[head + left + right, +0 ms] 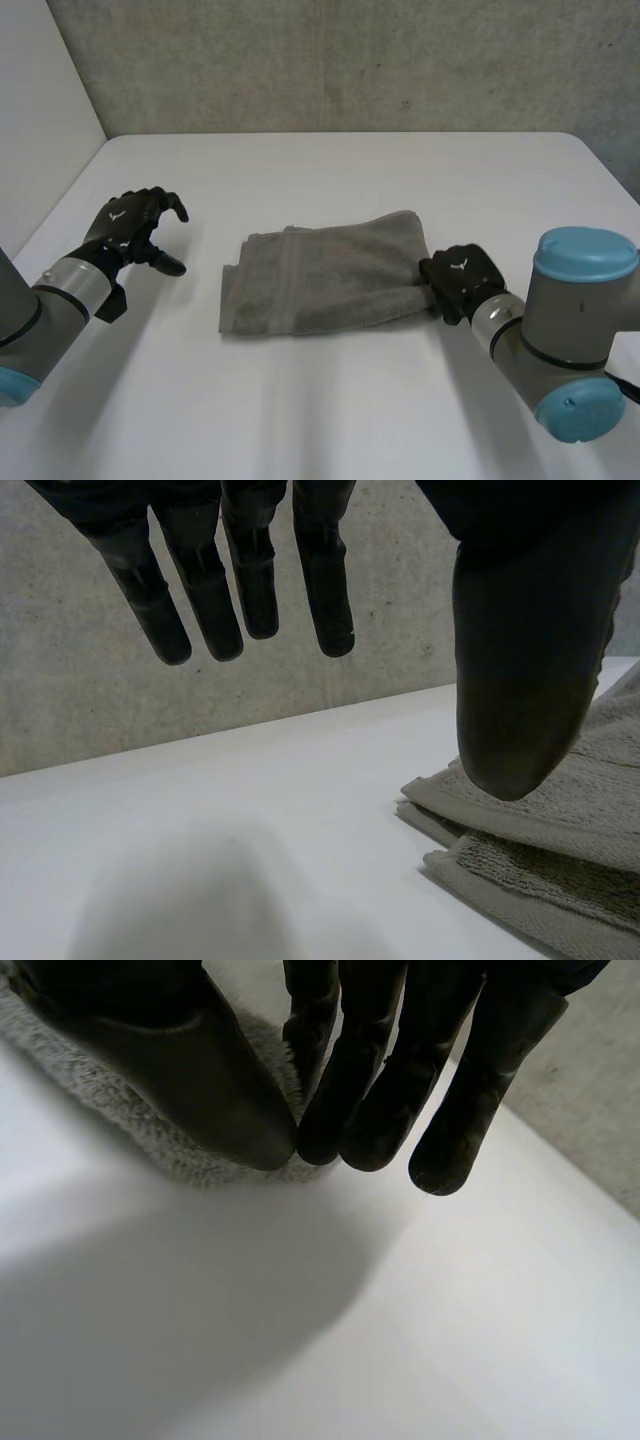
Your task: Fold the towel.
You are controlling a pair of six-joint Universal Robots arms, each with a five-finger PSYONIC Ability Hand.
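Head view: the grey towel [320, 280] sits folded and a bit rumpled mid-table [350, 170]. The left hand [130, 228] hovers well off to its side.

Left wrist view: the left hand [325, 590] has loose, spread fingers holding nothing, with the towel's [560, 850] stacked layers beside the thumb.

Right wrist view: the right hand [200, 1080] pinches the towel's [150, 1150] edge between thumb and fingers.

The head camera looks down from between and behind the arms, across the white table [330, 420] to the grey wall [350, 60]. Each wrist camera sits close behind its own hand, the left hand [325, 580] and the right hand [370, 1080], low over the tabletop. All three views catch the towel [320, 280].
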